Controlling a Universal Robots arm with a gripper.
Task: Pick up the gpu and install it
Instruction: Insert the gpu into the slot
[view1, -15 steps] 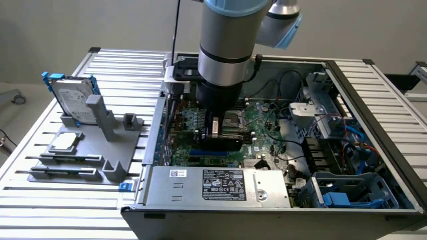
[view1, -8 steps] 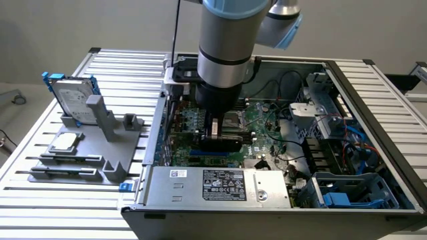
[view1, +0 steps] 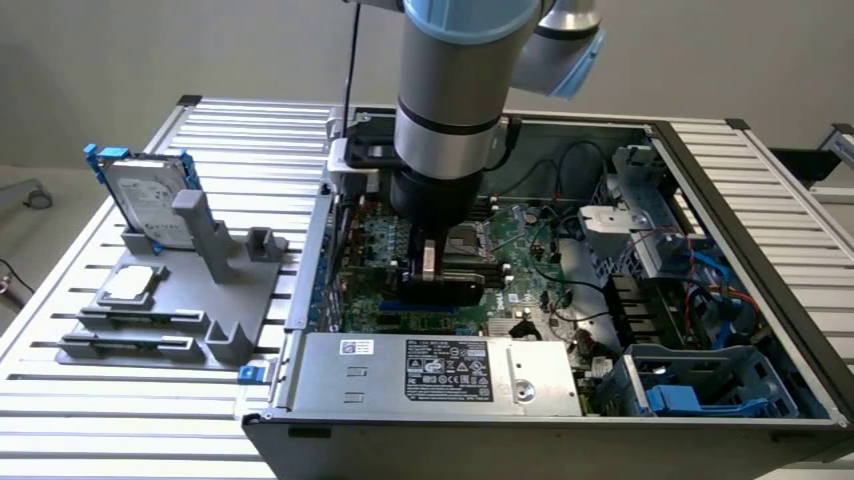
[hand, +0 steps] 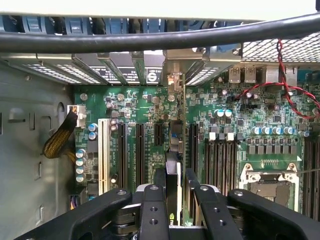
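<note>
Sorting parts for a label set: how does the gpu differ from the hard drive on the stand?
Place: the gpu is inside the computer case, over the motherboard; the hard drive stands outside it in the grey stand. Hold: the gripper clamps the gpu; nothing grips the hard drive. Look: the gpu appears dark, the hard drive silver with a blue frame. Both stand on edge.

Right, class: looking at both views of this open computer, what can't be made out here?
- Whether the gpu is seated: in the exterior view its dark body shows but not its contacts; in the wrist view it is edge-on, hiding the slot beneath.
- The gpu's faces: edge-on between the jaws, wrist view.
- Text on the power supply label: too small, exterior view.
- The case's rear wall: crossed by a black cable, wrist view.
</note>
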